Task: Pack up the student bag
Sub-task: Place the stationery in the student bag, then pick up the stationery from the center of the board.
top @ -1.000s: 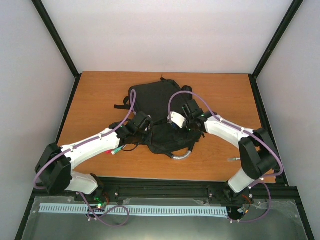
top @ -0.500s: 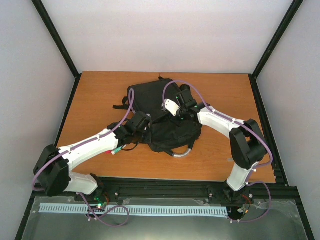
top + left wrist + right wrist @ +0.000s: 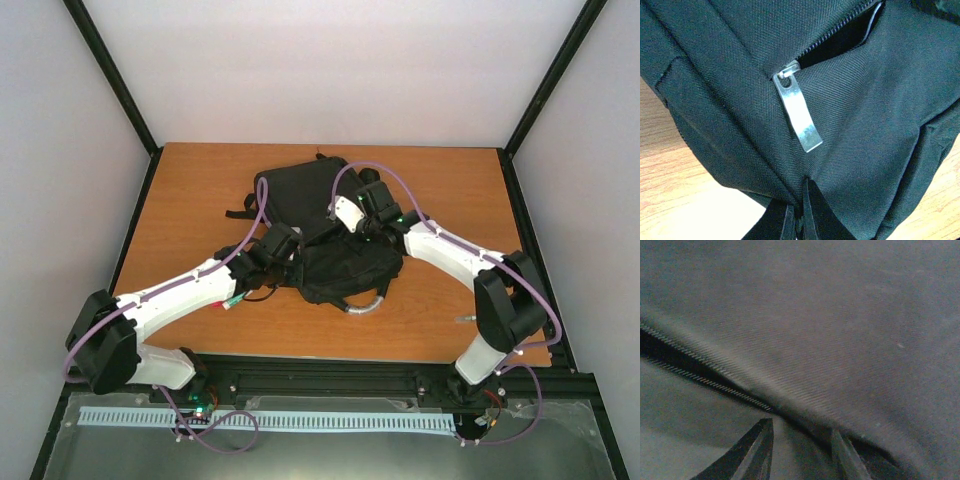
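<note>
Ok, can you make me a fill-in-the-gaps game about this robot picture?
The large black fabric backpack lies on a table made of ____.
The flat metal zip pull is ____ in colour.
The left gripper is ____ on the backpack's fabric.
The right gripper stands ____, its fingers apart.
Missing words: wood; silver; shut; open.

There is one student bag (image 3: 300,195) and one table (image 3: 200,190). There are two end effectors, the left end effector (image 3: 799,210) and the right end effector (image 3: 800,429). The bag shows one metal zipper pull (image 3: 797,112) and one curved grey handle (image 3: 366,305).
</note>
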### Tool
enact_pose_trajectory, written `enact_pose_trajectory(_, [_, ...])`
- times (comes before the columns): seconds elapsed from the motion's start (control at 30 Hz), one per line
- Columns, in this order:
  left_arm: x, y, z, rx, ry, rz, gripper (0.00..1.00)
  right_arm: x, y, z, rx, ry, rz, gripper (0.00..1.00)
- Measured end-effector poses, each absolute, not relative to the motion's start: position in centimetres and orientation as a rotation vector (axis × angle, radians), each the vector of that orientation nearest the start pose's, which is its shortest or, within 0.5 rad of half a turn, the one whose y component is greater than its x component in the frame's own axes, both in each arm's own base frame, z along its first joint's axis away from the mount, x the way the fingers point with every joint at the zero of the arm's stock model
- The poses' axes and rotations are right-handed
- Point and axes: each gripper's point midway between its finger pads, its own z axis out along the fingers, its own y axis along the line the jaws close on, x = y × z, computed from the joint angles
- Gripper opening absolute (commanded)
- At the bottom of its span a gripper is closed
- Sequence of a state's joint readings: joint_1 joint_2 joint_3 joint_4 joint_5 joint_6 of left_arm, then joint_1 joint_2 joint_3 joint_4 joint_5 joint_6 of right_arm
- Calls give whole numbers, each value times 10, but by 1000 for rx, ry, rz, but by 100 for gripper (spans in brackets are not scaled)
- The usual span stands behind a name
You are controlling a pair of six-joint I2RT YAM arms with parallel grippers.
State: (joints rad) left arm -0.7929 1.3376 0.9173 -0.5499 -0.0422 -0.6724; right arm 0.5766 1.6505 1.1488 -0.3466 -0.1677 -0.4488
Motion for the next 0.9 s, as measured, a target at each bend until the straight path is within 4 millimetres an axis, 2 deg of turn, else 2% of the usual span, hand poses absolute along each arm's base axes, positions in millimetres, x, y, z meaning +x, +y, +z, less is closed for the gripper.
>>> enact_pose_trajectory(0.17, [248, -241, 120, 143, 2627, -491, 1, 335, 266, 135, -1348, 2066, 336, 43])
enact_pose_trajectory(0.3, [248, -241, 114, 152, 2641, -475, 1, 314, 243, 148, -1403, 2093, 319, 47])
enact_pose_trajectory(0.37, [248, -241, 112, 154, 2647, -470, 1, 306, 222, 162, -1380, 2096, 289, 48])
enact_pose_trajectory(0.47, [248, -241, 108, 157, 2658, -462, 1, 295, 173, 188, -1303, 2093, 208, 49])
enact_pose_trajectory(0.53, [247, -241, 106, 164, 2664, -457, 1, 286, 136, 196, -1251, 2109, 128, 52])
enact_pose_trajectory(0.63, [247, -242, 104, 170, 2669, -455, 1, 268, 90, 184, -1213, 2183, 22, 55])
enact_pose_trajectory(0.77, [247, -242, 102, 180, 2671, -451, 1, 232, 34, 139, -1218, 2400, -43, 58])
enact_pose_trajectory(0.9, [248, -243, 100, 199, 2676, -441, 1, 204, -8, 115, -1228, 2558, -76, 60])
